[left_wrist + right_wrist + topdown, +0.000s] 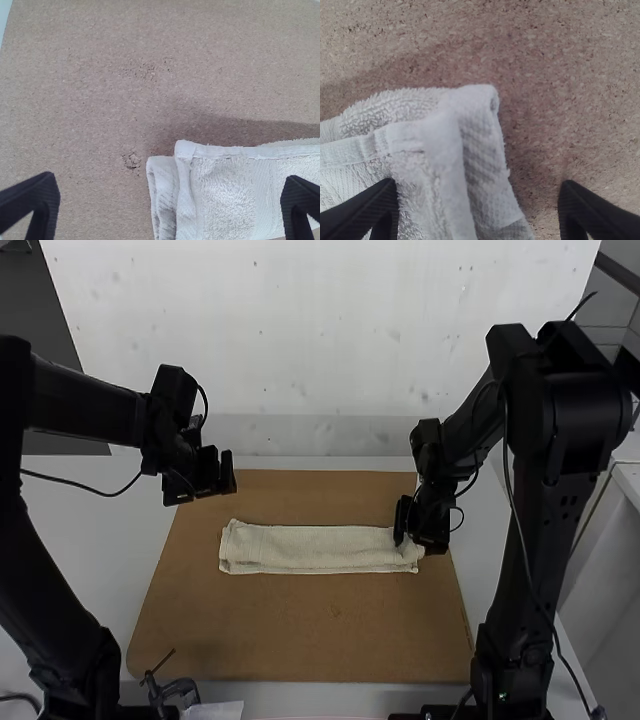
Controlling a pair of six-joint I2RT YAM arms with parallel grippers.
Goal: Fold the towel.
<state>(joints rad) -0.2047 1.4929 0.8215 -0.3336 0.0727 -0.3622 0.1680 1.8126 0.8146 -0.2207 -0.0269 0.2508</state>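
Found towel (320, 549) folded into a long, layered strip on brown board (300, 630). Judged lengthwise folding done, shortening folds probably left. Observed left tool (172, 195) wide, near one end; right tool (479, 190) wide, at the other.

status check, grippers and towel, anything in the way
Left gripper open, near towel's left end. Towel folded, long strip on board. Right gripper open at towel's right end, possibly in the way.
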